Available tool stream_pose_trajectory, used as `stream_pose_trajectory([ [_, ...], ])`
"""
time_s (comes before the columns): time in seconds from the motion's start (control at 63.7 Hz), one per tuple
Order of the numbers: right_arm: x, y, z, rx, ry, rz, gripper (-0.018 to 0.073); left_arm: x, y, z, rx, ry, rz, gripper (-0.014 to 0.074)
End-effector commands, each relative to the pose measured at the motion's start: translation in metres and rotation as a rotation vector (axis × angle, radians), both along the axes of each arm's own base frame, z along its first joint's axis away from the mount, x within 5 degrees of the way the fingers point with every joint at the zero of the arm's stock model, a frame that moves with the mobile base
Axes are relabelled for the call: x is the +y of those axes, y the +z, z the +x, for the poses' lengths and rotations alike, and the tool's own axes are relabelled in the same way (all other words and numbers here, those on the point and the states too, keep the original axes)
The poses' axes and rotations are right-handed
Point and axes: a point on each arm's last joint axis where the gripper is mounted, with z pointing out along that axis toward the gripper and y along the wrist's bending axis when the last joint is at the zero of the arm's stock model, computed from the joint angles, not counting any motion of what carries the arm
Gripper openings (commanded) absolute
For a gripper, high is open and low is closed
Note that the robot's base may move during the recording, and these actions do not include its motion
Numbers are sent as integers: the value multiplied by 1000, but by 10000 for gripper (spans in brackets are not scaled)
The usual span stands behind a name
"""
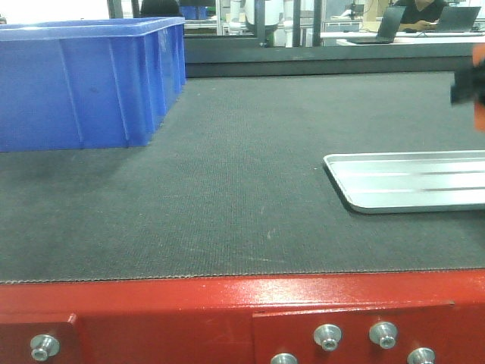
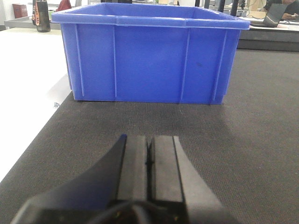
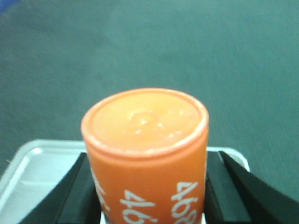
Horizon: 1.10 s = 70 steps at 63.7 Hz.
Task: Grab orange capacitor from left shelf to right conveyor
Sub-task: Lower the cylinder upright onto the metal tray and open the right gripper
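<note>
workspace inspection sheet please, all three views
surface: dark grey conveyor belt with red bolted frame
job's things: orange capacitor, printed 4680, held above silver tray; shelf not in view
clutter: blue bin on belt; silver tray at right
grippers: left gripper fingers together, empty, low over the belt; right gripper clamped on capacitor
cables: nothing seen
surroundings: desks, laptop, seated person behind

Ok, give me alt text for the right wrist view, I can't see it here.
An orange capacitor marked "4680" is in the lower middle of the frame, upright between the right tool's black fingers. Below it lies a corner of a silver tray on the dark grey conveyor belt.
</note>
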Motion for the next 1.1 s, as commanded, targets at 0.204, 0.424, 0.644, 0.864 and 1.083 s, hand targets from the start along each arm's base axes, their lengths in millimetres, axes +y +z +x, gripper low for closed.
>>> stream_pose_trajectory([
  [0.204,11,-9,13,-247,152,-89,172,1,10,-2,-106,7,-9,-127],
  [0.424,13,-32,21,-301,160,-64,172,1,10,-2,-106,7,-9,-127],
  [0.644,14,-51,26,-287,162,-43,172,1,10,-2,-106,7,-9,-127],
  [0.864,14,-57,27,-283,161,-32,172,1,10,-2,-106,7,-9,-127],
  [1.083,14,-57,27,-277,152,32,458,1,10,-2,-106,7,-9,-127],
])
